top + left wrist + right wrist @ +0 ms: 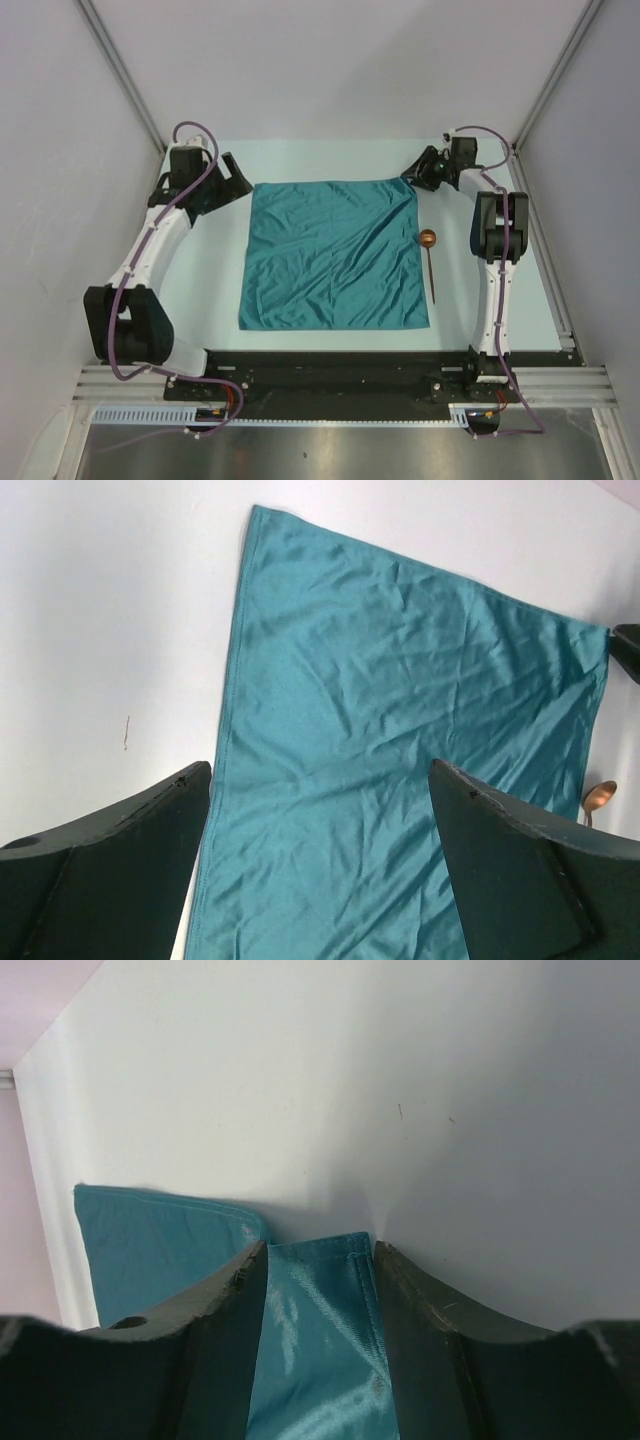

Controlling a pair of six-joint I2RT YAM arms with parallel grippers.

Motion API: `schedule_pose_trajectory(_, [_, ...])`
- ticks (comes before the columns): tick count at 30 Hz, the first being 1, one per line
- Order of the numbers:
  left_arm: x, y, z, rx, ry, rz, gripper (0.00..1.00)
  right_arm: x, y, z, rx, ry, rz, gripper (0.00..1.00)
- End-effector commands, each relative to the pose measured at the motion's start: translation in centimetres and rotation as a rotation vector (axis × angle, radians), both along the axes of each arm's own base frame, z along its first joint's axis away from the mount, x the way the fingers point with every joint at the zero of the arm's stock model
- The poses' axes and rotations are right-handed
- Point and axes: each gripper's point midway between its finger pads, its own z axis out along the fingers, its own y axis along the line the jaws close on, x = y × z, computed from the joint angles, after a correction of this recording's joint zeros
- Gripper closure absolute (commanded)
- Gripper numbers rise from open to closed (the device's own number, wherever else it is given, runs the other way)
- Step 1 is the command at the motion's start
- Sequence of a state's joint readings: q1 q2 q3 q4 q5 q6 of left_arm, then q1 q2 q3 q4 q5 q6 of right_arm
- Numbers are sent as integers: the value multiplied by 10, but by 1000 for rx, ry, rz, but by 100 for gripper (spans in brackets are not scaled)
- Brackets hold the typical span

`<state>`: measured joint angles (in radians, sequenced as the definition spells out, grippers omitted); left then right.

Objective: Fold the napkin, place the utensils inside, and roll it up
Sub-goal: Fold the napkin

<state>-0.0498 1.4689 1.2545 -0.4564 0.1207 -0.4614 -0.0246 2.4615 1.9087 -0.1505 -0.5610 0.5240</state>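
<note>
Teal cloth takes up the middle of the table (215, 290): the napkin (335, 255) lies spread open in a single layer, rumpled with shallow creases, its near edge close to the arms' bases. Just off its right edge lies the spoon (430, 262), apart from the fabric, with its copper bowl at the far end and its thin dark handle pointing back toward the near side.

The left end effector (225, 185) hangs at the napkin's far-left corner. From its wrist camera the two dark fingers (130, 860) stand wide apart, released and holding nothing, with the cloth (400, 730) stretching away below them and the spoon's bowl (600, 795) peeking out at the right edge.

The right end effector (415, 175) is down at the far-right corner. In its own camera the fingers (200, 1350) are parted, and the hemmed corner of the napkin (320, 1340) lies flat in the gap between them, not pinched. I cannot tell whether the fingers brush the fabric's sides.
</note>
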Motion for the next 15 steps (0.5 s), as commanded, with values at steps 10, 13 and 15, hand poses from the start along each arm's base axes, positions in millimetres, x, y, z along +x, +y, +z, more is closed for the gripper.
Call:
schedule_pose_trajectory(10, [-12,3,7,-42,-52,-46,5,-35,-11,-38,-332,118,-65,49])
schedule_pose_trajectory(13, [-12,1,9,-56,-55,-51,5,-35,-9,-43,-337,141,-67,57])
schedule_pose_trajectory(15, [-14,3,12,-51,-66,-44,5,-33,-7,-42,-330,134,-72,64])
